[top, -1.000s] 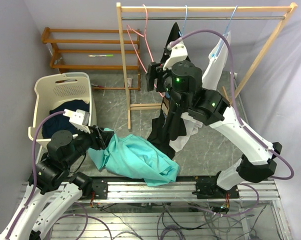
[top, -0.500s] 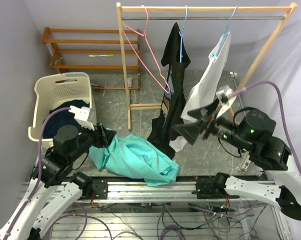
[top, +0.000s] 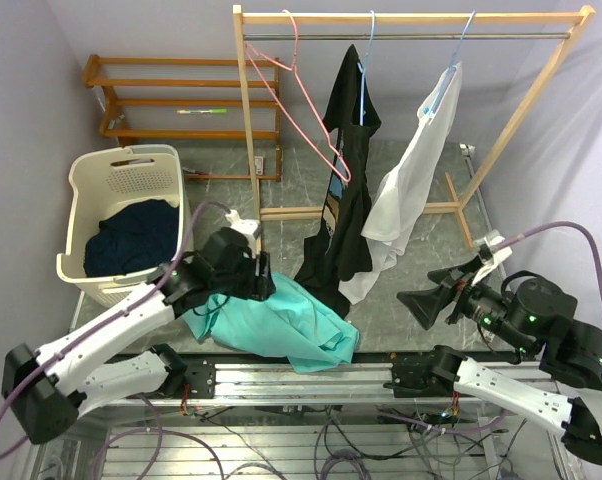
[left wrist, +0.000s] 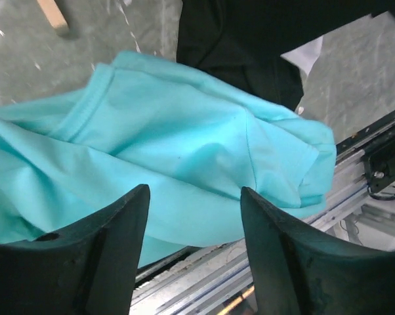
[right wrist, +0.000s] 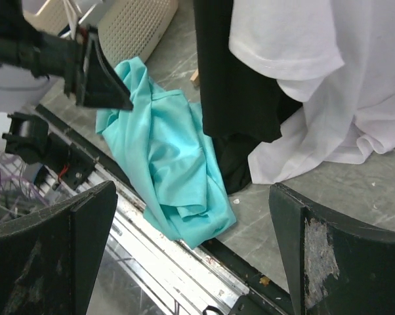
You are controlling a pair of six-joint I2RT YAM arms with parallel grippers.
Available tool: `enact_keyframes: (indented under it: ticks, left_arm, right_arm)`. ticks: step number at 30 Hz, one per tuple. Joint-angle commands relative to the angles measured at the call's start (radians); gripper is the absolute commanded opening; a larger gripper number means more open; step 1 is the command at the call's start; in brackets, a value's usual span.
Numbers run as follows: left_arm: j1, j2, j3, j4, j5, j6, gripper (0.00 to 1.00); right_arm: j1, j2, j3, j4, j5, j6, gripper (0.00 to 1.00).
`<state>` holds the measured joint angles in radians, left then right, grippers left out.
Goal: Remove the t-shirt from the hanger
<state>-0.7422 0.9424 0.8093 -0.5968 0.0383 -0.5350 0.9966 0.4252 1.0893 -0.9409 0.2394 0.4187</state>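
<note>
**Teal t-shirt (top: 281, 325) off the pink hanger (top: 311, 130).**
The t-shirt lies crumpled on the floor (top: 431, 250) by the near rail (top: 311, 378); the hanger hangs bare. Your left claw (left wrist: 194, 191) hovers just above it, partly open, empty; your right claw (top: 426, 297) stands wide open, empty. Removal looks done; next, probably lower and pinch a fold.

- teal t-shirt (top: 281, 320): plain turquoise, no print
- black t-shirt (top: 349, 150): black with a blue and tan print, on a blue hanger (top: 370, 40)
- white t-shirt (top: 411, 180): plain white, on a light-blue hanger (top: 463, 45)
- pink hanger (top: 293, 100): pink all over
- basket (top: 79, 195): cream, perforated wall, with dark navy clothes (top: 131, 235) inside
- rack (top: 411, 17): pale wood
- shelf (top: 171, 100): orange-brown wood
- floor (top: 221, 200): grey-green, white marbled veins
- arms (top: 111, 335): white shells, black joints
</note>
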Motion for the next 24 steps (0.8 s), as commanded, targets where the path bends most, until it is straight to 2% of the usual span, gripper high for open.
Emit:
enact_keyframes:
  ticks: [1, 2, 5, 9, 14, 19, 24]
  left_arm:
    - [-0.163, 0.095, 0.028, -0.026, -0.268, -0.144, 0.95]
    - [-0.213, 0.12, 0.044, -0.054, -0.331, -0.175, 1.0]
    - [-0.319, 0.203, 0.099, -0.177, -0.474, -0.298, 0.99]
    - [-0.379, 0.296, 0.126, -0.242, -0.494, -0.454, 0.99]
    - [-0.391, 0.351, 0.116, -0.272, -0.515, -0.653, 0.99]
    - [-0.39, 0.43, 0.112, -0.25, -0.587, -0.672, 0.99]
    - [-0.39, 0.585, 0.106, -0.189, -0.569, -0.66, 0.99]
  right_arm:
    - [-0.001, -0.03, -0.001, -0.02, 0.077, 0.036, 1.0]
    - [-0.001, -0.031, -0.007, -0.016, 0.076, 0.037, 1.0]
    - [-0.001, -0.025, -0.031, -0.003, 0.07, 0.038, 1.0]
    - [-0.001, -0.012, -0.049, 0.008, 0.064, 0.041, 1.0]
    - [0.0, -0.017, -0.058, 0.016, 0.063, 0.042, 1.0]
    - [0.0, -0.047, -0.073, 0.025, 0.062, 0.045, 1.0]
    - [-0.001, -0.034, -0.077, 0.025, 0.062, 0.046, 1.0]
